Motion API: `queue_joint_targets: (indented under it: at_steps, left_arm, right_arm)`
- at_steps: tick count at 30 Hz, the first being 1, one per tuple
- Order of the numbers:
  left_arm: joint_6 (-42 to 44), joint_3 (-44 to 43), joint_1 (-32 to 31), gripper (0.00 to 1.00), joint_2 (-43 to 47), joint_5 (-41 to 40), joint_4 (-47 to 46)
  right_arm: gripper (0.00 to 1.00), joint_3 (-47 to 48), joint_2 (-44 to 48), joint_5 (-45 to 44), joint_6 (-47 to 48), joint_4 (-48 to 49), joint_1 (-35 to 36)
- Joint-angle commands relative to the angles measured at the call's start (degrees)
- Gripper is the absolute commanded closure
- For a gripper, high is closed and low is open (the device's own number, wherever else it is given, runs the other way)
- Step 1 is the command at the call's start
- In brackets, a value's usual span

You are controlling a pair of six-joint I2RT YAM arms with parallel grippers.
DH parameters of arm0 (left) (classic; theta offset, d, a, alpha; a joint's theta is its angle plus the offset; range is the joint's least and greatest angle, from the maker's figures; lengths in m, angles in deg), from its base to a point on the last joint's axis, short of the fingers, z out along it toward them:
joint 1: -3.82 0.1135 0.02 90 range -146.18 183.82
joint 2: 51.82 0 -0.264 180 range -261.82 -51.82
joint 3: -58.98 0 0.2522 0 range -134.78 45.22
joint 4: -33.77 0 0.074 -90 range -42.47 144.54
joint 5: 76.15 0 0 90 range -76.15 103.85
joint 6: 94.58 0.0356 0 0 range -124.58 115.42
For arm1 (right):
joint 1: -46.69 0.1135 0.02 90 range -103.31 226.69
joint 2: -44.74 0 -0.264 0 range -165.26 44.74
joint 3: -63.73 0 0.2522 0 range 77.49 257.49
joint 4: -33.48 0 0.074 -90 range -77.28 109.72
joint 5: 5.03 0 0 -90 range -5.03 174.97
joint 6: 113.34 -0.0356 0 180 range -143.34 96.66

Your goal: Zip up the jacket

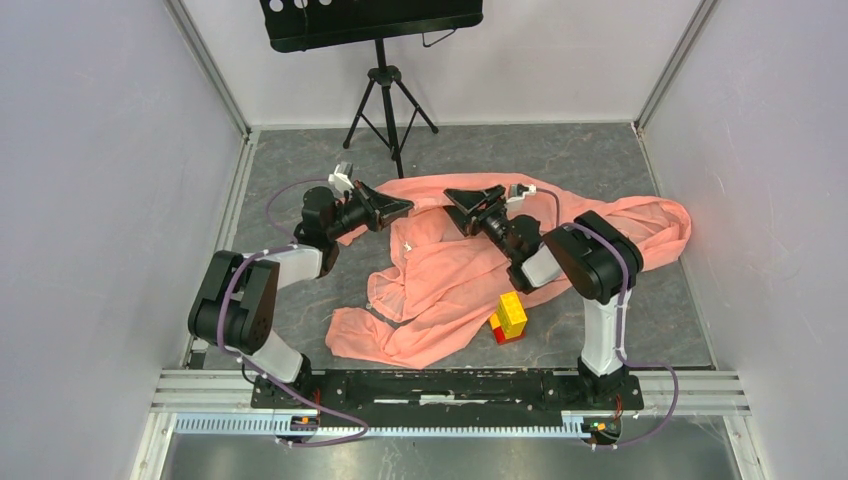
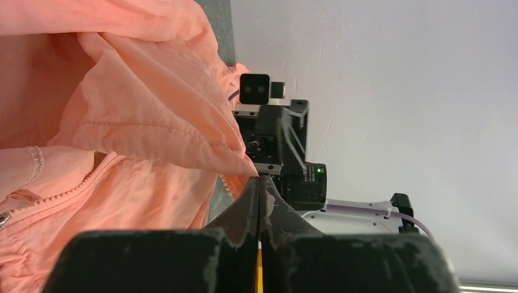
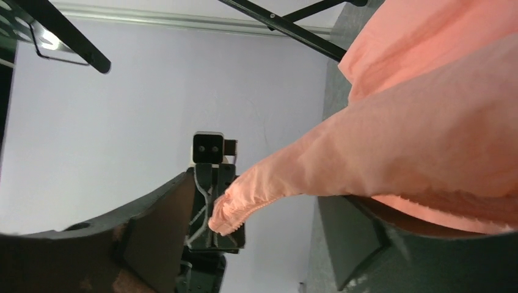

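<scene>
Over the jacket (image 1: 450,270), facing each other, left tool (image 1: 403,208) seemingly clenches its edge; right tool (image 1: 458,196) hangs released.

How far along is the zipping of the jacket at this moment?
Nothing looks zipped yet: the jacket lies crumpled, and a zipper edge shows its teeth unjoined. In hand: the left gripper is shut on a jacket edge; the right gripper stands open, fabric hanging between its jaws. Left: bring both zipper sides together and pull the slider up.
</scene>
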Motion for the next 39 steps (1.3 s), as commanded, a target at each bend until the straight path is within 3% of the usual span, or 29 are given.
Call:
queue_joint_targets:
  at_steps: [1, 4, 5, 7, 8, 11, 14, 19, 20, 21, 25, 32, 35, 39]
  left_arm:
    - [-0.15, 0.34, -0.54, 0.98, 0.61, 0.6, -1.79]
    - [5.85, -0.54, -0.54, 0.98, 2.75, -1.49, 5.84]
    - [8.66, -1.28, -0.55, 0.98, 3.52, -2.46, 9.01]
    - [16.99, -3.41, -0.63, 0.97, 5.27, -5.66, 16.85]
    - [20.28, -4.03, -0.71, 0.92, 5.88, -7.06, 19.57]
    - [26.33, -3.23, -1.14, 0.61, 7.88, -10.23, 20.29]
    - [28.74, -2.1, -2.17, 0.43, 8.23, -10.97, 18.24]
    - [30.44, -1.74, -5.24, 0.33, 7.04, -13.79, 18.69]
    - [30.06, -1.1, -5.71, 0.22, 7.19, -15.38, 18.77]
    - [29.62, 0.03, -6.27, 0.17, 7.67, -17.21, 18.81]
    - [26.23, 6.54, -10.69, 0.14, 10.65, -26.57, 14.38]
    - [23.83, 7.49, -12.15, 0.19, 4.96, -25.49, 8.22]
    - [24.4, 5.68, -12.16, 0.24, 2.28, -24.3, 7.11]
    - [24.44, 3.31, -12.15, 0.38, -0.15, -23.47, 6.0]
  right_arm:
    - [0.36, 2.61, -0.88, -0.49, -0.36, 3.34, -0.21]
    - [0.92, 4.19, 0.44, 2.69, 2.86, -4.13, -0.43]
    - [1.0, 4.89, 1.17, 4.33, 4.16, -7.32, -0.58]
    - [1.0, 4.57, 4.11, 6.28, 6.09, -14.57, -0.64]
    - [1.0, 4.45, 5.68, 7.13, 7.49, -18.31, -0.73]
    - [1.0, 6.73, 11.35, 7.24, 12.76, -38.63, -1.07]
    - [1.0, 11.82, 13.54, 6.3, 16.64, -56.71, -1.09]
    - [1.0, 13.72, 14.7, 7.52, 17.06, -61.6, -1.52]
    - [1.0, 13.62, 15.02, 7.32, 16.94, -61.66, -1.66]
    - [1.0, 13.63, 15.17, 7.23, 16.62, -61.97, -1.71]
    - [1.0, 14.47, 14.75, 8.94, 15.27, -62.5, -2.08]
    - [1.0, 14.51, 15.22, 10.93, 13.03, -61.39, -2.06]
    - [1.0, 14.42, 15.43, 10.98, 12.92, -61.48, -2.05]
    - [1.0, 14.04, 15.48, 11.43, 12.7, -61.17, -2.23]
